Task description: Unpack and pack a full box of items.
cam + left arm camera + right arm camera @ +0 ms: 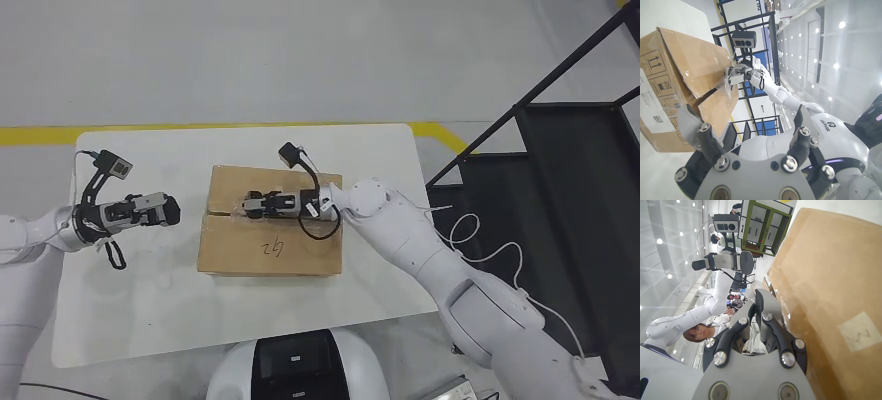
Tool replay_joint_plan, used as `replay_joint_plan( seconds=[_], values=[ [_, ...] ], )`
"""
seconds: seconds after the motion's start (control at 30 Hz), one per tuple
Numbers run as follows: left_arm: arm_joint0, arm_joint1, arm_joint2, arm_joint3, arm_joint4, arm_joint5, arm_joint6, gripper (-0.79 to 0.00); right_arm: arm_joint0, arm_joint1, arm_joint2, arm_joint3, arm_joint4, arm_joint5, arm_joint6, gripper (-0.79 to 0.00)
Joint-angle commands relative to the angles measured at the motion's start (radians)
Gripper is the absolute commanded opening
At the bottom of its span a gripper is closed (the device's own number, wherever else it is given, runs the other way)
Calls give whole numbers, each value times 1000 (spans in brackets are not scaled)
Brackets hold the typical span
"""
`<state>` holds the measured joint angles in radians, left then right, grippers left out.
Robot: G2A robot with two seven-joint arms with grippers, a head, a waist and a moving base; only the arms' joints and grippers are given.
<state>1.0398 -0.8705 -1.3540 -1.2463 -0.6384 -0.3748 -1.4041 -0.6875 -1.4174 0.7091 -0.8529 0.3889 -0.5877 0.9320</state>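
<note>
One cardboard box (230, 250) sits near the middle of the white table (130, 310), its two top flaps folded down and meeting along a seam that runs from the robot's left to its right. A handwritten scribble (270, 246) marks the flap nearer the robot. In the left wrist view the box's end wall carries a white label (651, 106) and printed handling symbols, and at that end the flap edges are ragged and stand slightly apart, leaving a dark gap (700, 97).

On the seam, toward the middle of the lid, lies the right gripper (243, 206), its arm reaching in over the box's right edge. Its fingers are drawn together at the tips, pinching a crumpled scrap of clear film (727, 84) that hangs from them against the cardboard. The right wrist view shows the same pincer (756, 292) closed just beside the box top (819, 266).

Off the box's left end, apart from it and above the bare table, hangs the left gripper (170, 210), pointed at the box. Its own wrist view shows it released, the two fingers (685, 113) spread wide with nothing between them.

Beyond the table's far edge a yellow line (200, 128) crosses the grey floor, and a black stair frame (560, 170) stands to the robot's right
</note>
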Motion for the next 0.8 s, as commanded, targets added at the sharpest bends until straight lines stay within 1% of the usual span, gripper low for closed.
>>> replay_joint_plan(
  seconds=[0.0,0.17,0.4,0.53,0.63,0.77],
  values=[
    [1,0,1,-3,3,1,3,0,-8,5,15,-22,6,-12,10,-785],
    [6,-2,4,-15,7,4,10,0,-41,30,76,-101,5,-40,23,-785],
    [7,-4,11,-26,10,11,15,0,-110,62,161,-227,-26,-57,-34,-785],
    [7,-4,12,-28,11,12,14,0,-152,74,194,-304,-11,-80,-32,-785],
    [8,-5,12,-29,12,15,14,0,-170,82,211,-341,-43,-66,-35,-785],
    [6,-6,16,-28,11,18,12,0,-166,77,193,-326,-114,-18,-80,-785]
  ],
)
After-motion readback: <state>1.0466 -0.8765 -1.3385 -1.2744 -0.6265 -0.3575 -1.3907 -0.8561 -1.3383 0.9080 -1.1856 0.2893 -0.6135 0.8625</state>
